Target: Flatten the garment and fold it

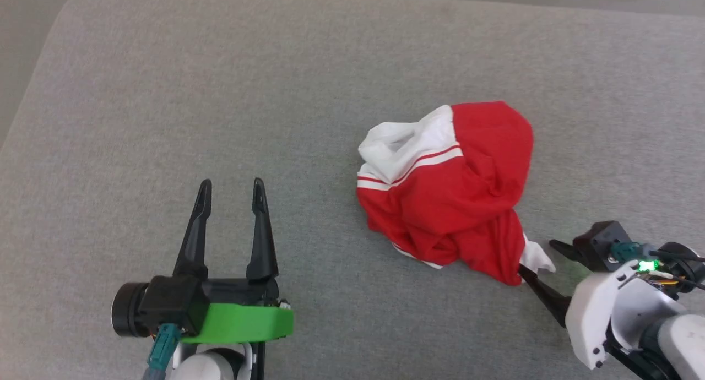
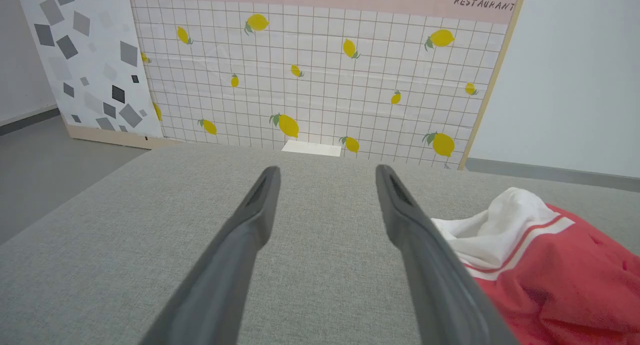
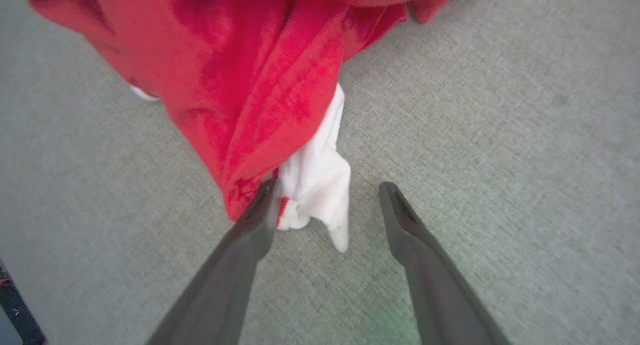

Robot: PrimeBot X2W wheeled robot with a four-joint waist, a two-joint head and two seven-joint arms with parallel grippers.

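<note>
garment [image 1: 446, 204], crumpled heap on grey cushion [image 1: 165, 93], not yet flattened: right gripper [image 3: 328, 186] wide around its white sleeve [image 3: 315, 175], due to close; left gripper [image 1: 231, 182] wide, idle apart.

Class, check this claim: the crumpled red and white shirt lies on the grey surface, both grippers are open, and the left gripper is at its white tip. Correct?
One error: it is the right gripper, open, that is at the shirt's white tip, as the right wrist view shows. The left gripper stands open, apart from the shirt. The rest holds.
</note>
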